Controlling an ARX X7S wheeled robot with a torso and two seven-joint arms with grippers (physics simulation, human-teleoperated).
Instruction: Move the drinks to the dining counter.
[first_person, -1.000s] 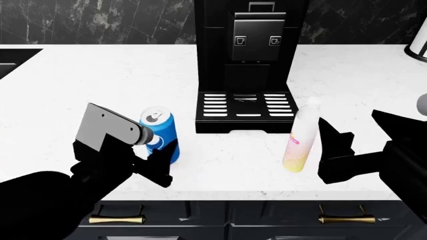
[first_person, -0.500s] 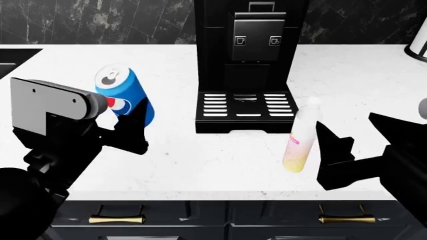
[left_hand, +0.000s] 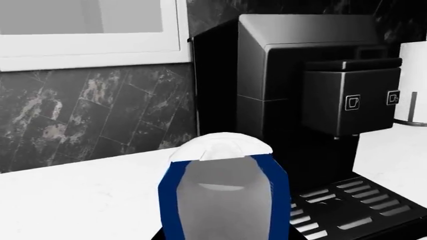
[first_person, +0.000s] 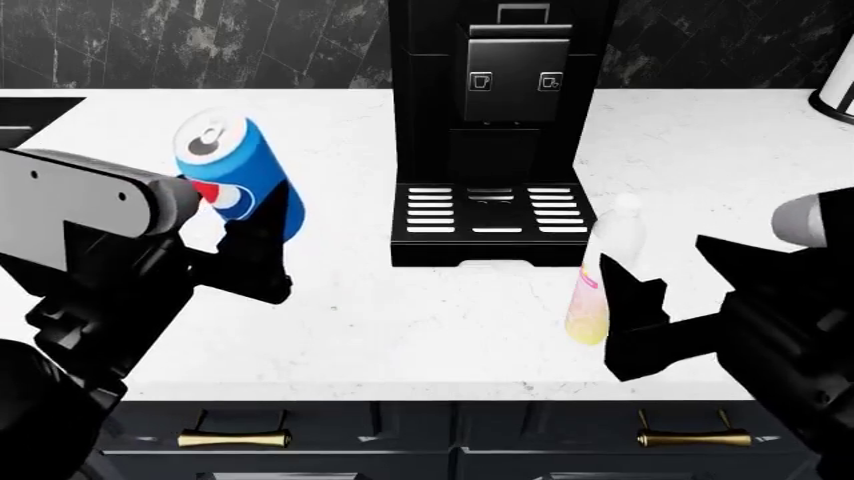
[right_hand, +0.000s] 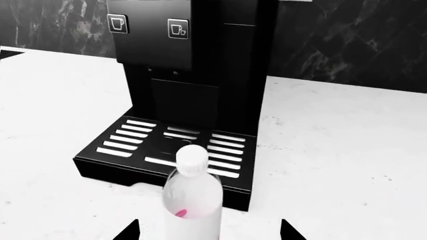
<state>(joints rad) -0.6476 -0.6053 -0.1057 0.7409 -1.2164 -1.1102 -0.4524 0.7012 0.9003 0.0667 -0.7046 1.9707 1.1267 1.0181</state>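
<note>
The left gripper's (first_person: 240, 245) fingers are clamped on the blue cola can (first_person: 240, 178), held tilted in the air above the white worktop (first_person: 441, 330). The right gripper's (first_person: 667, 310) fingers stand spread just short of the white bottle (first_person: 603, 270), upright just beside the black coffee machine (first_person: 497, 130).

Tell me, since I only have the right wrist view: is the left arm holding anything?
Observer: Yes. In the head view the left tool is shut on the blue cylindrical cola can with a red-white-blue logo, held clear above the white marbled worktop.
Operator: Is it upright?
Observer: No, it is tilted, with its silver top leaning toward the robot's left.
</note>
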